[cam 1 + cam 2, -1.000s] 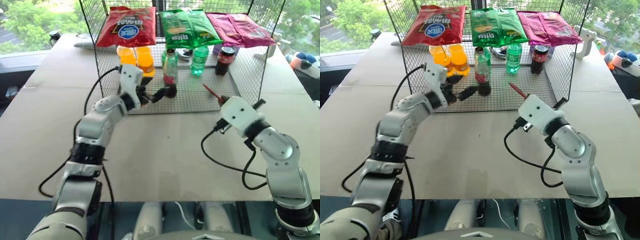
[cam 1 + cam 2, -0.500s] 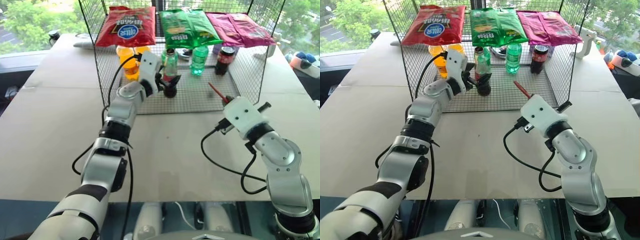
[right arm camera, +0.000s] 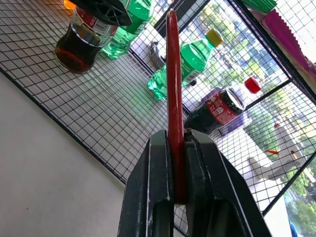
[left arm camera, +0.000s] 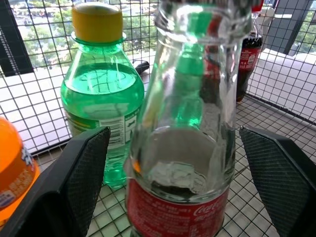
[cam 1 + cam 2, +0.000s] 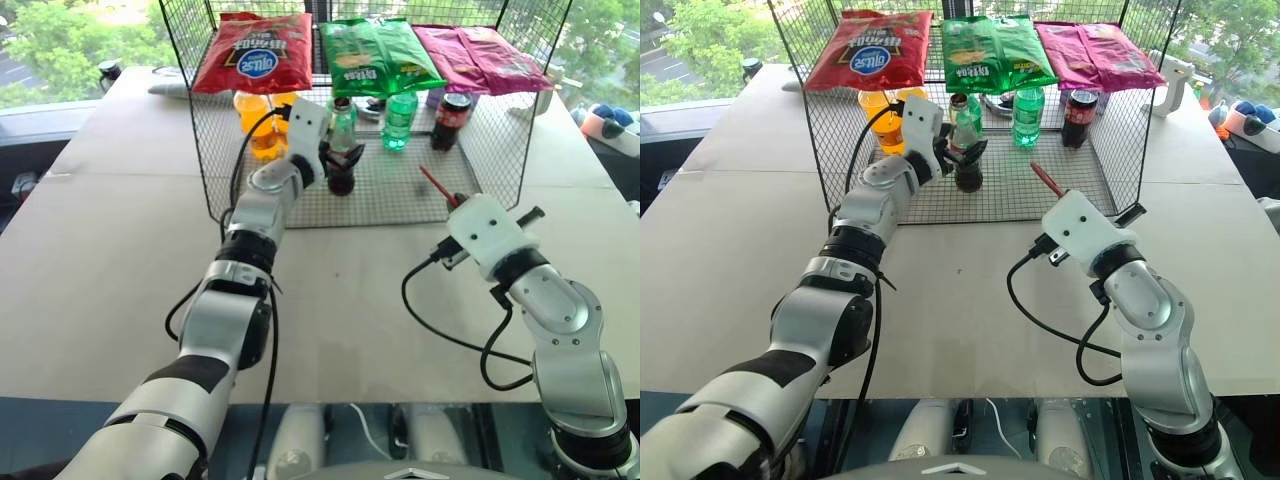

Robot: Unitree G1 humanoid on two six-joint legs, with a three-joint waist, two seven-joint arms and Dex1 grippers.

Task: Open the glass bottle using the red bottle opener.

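**Bottle framed by the left pincer, opener pinched in the right**

Your glass bottle (image 4: 185, 133) stands upright on the wire-mesh floor of the black grid cage (image 5: 400, 190) at the far middle of the desk (image 5: 120, 260). It is clear, slightly greenish glass with a narrow neck, a rounded shoulder, dark cola low in the body and a red label band around it.

Your left pincer (image 5: 340, 160) is spread wide, its two black textured fingers (image 4: 81, 173) standing one on each side of the bottle's body; you cannot tell from these views whether either pad touches the glass.

Your right pincer (image 3: 178, 163) is pressed together on the red bottle opener (image 3: 174, 89), a thin flat red strip seen edge-on, rising straight from between the black fingers. It is held near the cage's front right corner, well apart from the bottle.

Just behind the glass bottle stands a green plastic bottle (image 4: 101, 98) with a yellow cap. Farther toward the cage's back right stands a dark cola bottle (image 5: 450, 118) with a red cap. Orange bottles (image 5: 262, 125) sit toward the back left. Glossy red, green and magenta crisp bags (image 5: 375, 52) lie across the cage top.
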